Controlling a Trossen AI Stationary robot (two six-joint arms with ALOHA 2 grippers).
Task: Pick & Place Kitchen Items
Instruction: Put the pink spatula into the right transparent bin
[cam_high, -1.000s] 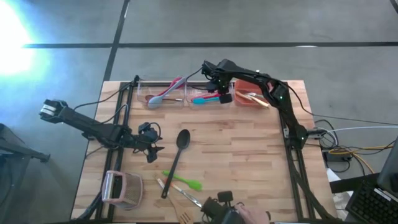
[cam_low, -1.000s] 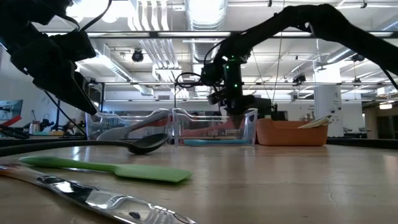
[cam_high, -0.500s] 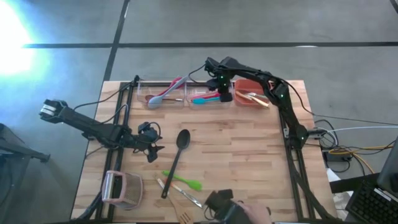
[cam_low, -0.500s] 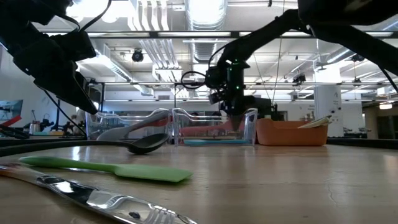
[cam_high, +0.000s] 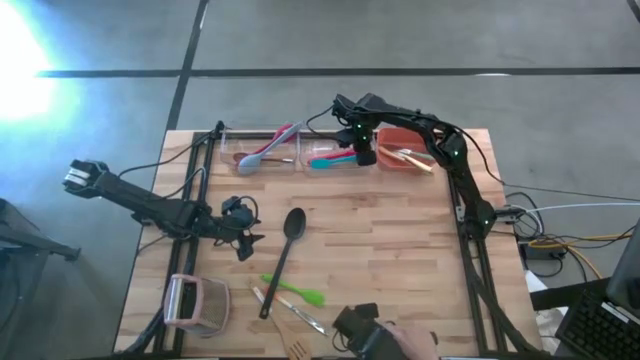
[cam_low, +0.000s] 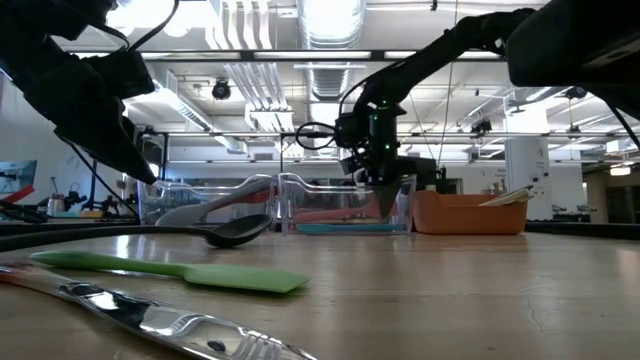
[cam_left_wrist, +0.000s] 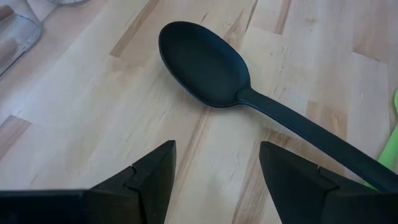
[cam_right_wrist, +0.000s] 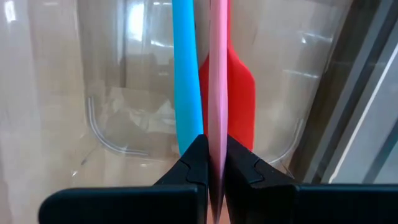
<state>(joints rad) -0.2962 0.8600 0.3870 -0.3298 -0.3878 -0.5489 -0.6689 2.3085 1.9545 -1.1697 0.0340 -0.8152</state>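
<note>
At the bottom edge of the high view a person's hand (cam_high: 400, 342) shows. Just above it, lower centre, lie a green spatula (cam_high: 295, 290) and a metal utensil (cam_high: 290, 312), with a boxy pinkish-white object (cam_high: 195, 302) at lower left. The black spoon (cam_left_wrist: 249, 93) lies mid-table, just ahead of the left gripper (cam_high: 243, 237), whose fingers stand apart and hold nothing. At upper centre the right gripper (cam_right_wrist: 211, 158) is clamped on a pink utensil (cam_right_wrist: 217, 74) inside the clear bin (cam_high: 335, 157), beside a teal handle (cam_right_wrist: 185, 74) and a red spatula (cam_right_wrist: 239, 87). An orange bin (cam_high: 405, 152) sits to the right.
</note>
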